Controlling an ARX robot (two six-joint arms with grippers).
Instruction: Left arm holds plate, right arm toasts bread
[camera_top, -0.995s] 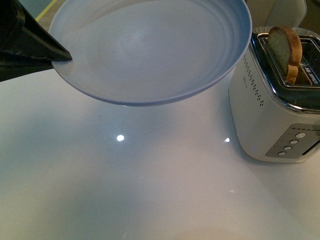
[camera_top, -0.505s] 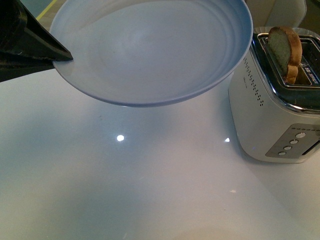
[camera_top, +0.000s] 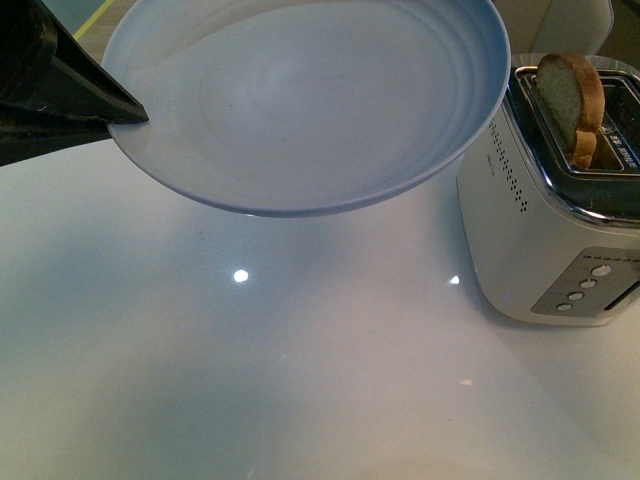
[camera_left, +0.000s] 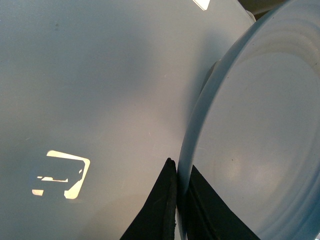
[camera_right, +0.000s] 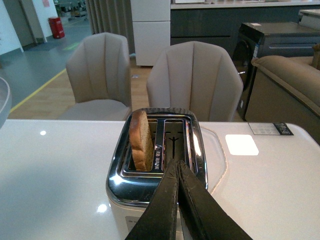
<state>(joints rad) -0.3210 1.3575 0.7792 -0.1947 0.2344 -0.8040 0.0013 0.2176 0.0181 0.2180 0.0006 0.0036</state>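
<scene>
My left gripper (camera_top: 135, 112) is shut on the rim of the pale blue-grey plate (camera_top: 310, 100) and holds it tilted above the white table. In the left wrist view the black fingers (camera_left: 165, 200) pinch the plate's edge (camera_left: 250, 150). The bread (camera_top: 572, 98) stands upright, half out of a slot of the white and chrome toaster (camera_top: 545, 230) at the right. In the right wrist view my right gripper (camera_right: 176, 164) is shut and empty, just above the toaster's near edge, beside the bread (camera_right: 141, 140) in the other slot.
The glossy white table (camera_top: 300, 380) lies under the plate. The toaster's buttons (camera_top: 585, 285) face the front right. Beyond the table stand two beige chairs (camera_right: 192, 80), a sofa (camera_right: 290, 85) and dark cabinets.
The plate has drifted very slightly to the right with my left gripper. The bread and toaster have not moved.
</scene>
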